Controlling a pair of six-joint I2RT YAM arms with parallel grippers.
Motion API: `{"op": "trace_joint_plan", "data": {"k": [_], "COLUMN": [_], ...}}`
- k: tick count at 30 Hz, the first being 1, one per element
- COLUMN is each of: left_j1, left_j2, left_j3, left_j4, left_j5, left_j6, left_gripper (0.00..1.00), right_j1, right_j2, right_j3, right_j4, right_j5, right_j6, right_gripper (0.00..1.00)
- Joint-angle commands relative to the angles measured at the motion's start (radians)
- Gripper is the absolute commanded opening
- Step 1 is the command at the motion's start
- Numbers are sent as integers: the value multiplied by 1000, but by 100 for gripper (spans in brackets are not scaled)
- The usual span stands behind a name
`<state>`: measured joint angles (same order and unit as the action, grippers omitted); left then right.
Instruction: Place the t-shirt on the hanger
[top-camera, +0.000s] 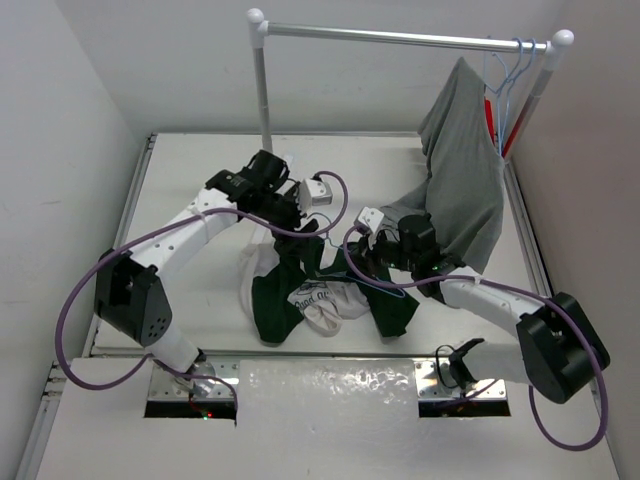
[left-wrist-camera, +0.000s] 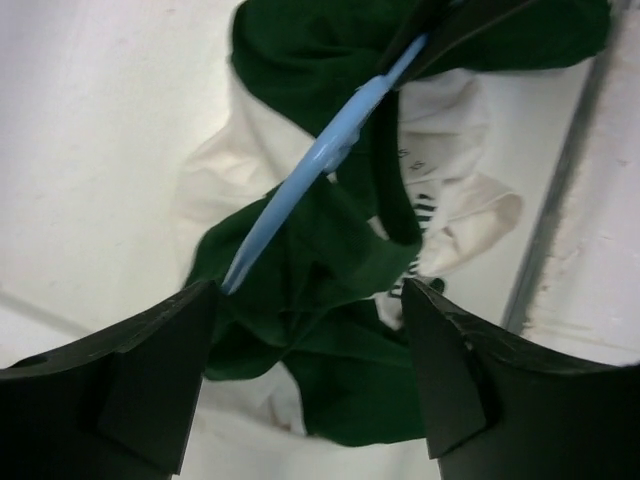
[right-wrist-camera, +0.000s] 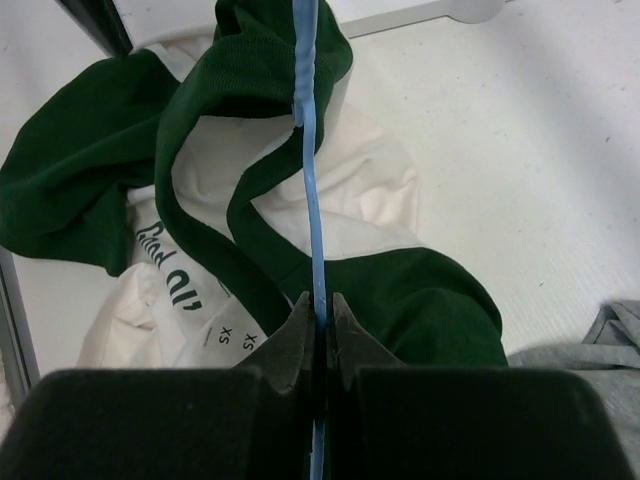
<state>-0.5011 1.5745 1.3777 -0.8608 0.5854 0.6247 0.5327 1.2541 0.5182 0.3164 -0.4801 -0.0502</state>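
The t-shirt (top-camera: 325, 298), white with dark green sleeves and collar, lies crumpled on the table between the two arms. The hanger (right-wrist-camera: 309, 180), a thin pale-blue wire, runs through the green collar opening. My right gripper (right-wrist-camera: 319, 305) is shut on that wire, just above the t-shirt (right-wrist-camera: 250, 215). In the top view the right gripper (top-camera: 371, 262) sits at the shirt's right side. My left gripper (top-camera: 304, 226) hovers over the shirt's far edge. In the left wrist view the left gripper (left-wrist-camera: 305, 375) stands open above green cloth (left-wrist-camera: 335, 310), holding nothing, and the hanger (left-wrist-camera: 320, 165) passes beside its left finger.
A plain grey shirt (top-camera: 462, 175) hangs from the white rail (top-camera: 400, 38) at the back right, beside a red hanger (top-camera: 493, 112) and spare pale-blue hangers (top-camera: 516, 62). The rail's left post (top-camera: 263, 95) stands behind the left arm. Walls close in on both sides.
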Motion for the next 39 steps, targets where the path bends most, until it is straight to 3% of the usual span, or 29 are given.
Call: {"op": "trace_joint_plan", "data": {"k": [1, 5, 7, 10, 12, 16, 19, 22, 23, 24, 31, 32, 34, 39], "left_j1": [47, 79, 79, 76, 76, 75, 73, 55, 50, 44, 32, 32, 33, 45], "left_j2": [-50, -59, -59, -59, -61, -25, 24, 45, 50, 53, 67, 59, 29, -31], "left_j3": [78, 97, 34, -80, -129, -186, -187, -198, -203, -203, -183, -190, -203, -223], "left_j4": [23, -35, -20, 132, 199, 386, 418, 422, 422, 424, 272, 272, 307, 397], "left_j5": [-75, -78, -88, -55, 38, 108, 122, 149, 157, 163, 228, 226, 206, 76], "left_j6": [24, 171, 245, 282, 314, 252, 233, 228, 224, 219, 323, 326, 284, 141], "left_gripper": [86, 87, 87, 88, 89, 89, 89, 79, 63, 58, 47, 21, 2, 0], "right_j1": [4, 4, 4, 4, 4, 3, 3, 4, 3, 4, 10, 10, 10, 12], "right_j2": [16, 21, 24, 24, 25, 28, 31, 33, 34, 39, 64, 67, 70, 74], "right_j3": [6, -3, 0, 3, 9, 28, 42, 62, 68, 77, 201, 212, 233, 291], "right_j4": [112, 124, 122, 127, 124, 109, 105, 95, 87, 79, 1, -20, -46, -54], "right_j5": [-38, -28, -29, -28, -28, -32, -35, -34, -34, -34, -48, -43, -32, 53], "right_j6": [36, 39, 41, 42, 43, 42, 44, 36, 33, 29, -45, -56, -76, -79], "right_gripper": [0, 0, 0, 0, 0, 0, 0, 0, 0, 0, 0, 0, 0, 0]}}
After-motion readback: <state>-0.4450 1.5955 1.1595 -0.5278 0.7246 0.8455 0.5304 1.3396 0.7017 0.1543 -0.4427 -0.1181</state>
